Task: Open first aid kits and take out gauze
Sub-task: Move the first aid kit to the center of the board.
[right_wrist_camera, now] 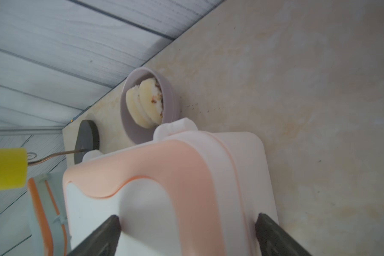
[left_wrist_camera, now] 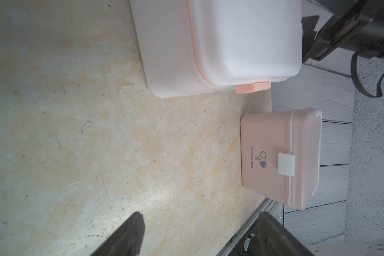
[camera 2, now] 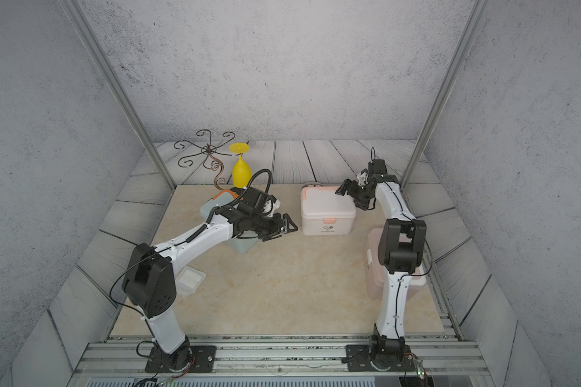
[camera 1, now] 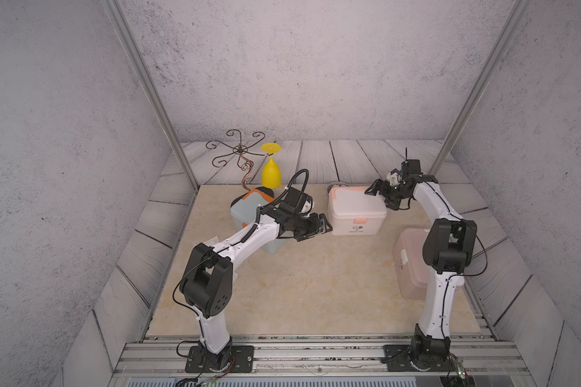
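Well, left tool (left_wrist_camera: 200,218) and right tool (right_wrist_camera: 187,220) gape empty; white kit (camera 1: 353,207) (mid-frame) looks light, slick: pinch its peach latch (camera 1: 360,220).

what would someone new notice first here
A bright yellow plastic goblet hangs upside down from a curly wire stand at the far left. At the back centre, a white lidded plastic box with peach trim sits between the open left gripper and the open right gripper.
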Robot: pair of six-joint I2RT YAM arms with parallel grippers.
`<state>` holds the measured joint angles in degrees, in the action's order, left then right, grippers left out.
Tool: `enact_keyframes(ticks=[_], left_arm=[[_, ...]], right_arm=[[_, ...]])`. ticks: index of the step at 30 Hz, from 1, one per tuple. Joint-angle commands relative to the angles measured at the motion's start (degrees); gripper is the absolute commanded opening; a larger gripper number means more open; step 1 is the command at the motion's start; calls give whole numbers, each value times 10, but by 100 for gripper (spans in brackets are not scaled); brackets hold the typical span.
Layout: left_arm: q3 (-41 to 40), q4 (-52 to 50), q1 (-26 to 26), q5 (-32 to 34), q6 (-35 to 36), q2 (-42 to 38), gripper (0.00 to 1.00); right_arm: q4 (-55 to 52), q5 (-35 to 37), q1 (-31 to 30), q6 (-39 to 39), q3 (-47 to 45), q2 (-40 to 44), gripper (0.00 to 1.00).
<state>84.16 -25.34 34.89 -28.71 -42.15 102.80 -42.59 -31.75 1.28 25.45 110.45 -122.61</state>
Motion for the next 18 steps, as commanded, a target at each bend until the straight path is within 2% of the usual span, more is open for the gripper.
enact_keyframes(ticks=[1,4,7,10,14,16,18], left_arm=[[-16,-19,-16,6,16,-29,83],[-23,-24,-29,9,22,-41,83],[-33,-30,-40,13,25,-54,83],[-46,-31,-48,17,26,-68,82],[-58,-26,-55,20,24,-76,82],[-59,-12,-57,11,19,-72,82],[-56,4,-57,1,12,-65,82]], right_arm=[[19,-64,-21,-5,-87,99,95],[39,-74,-51,-9,-172,160,94],[16,-63,-80,-23,-231,215,94],[-47,4,-88,-47,-255,267,94],[-114,131,-81,-70,-192,288,94],[-113,146,-80,-77,-145,265,95],[-102,121,-80,-89,-91,220,95]])
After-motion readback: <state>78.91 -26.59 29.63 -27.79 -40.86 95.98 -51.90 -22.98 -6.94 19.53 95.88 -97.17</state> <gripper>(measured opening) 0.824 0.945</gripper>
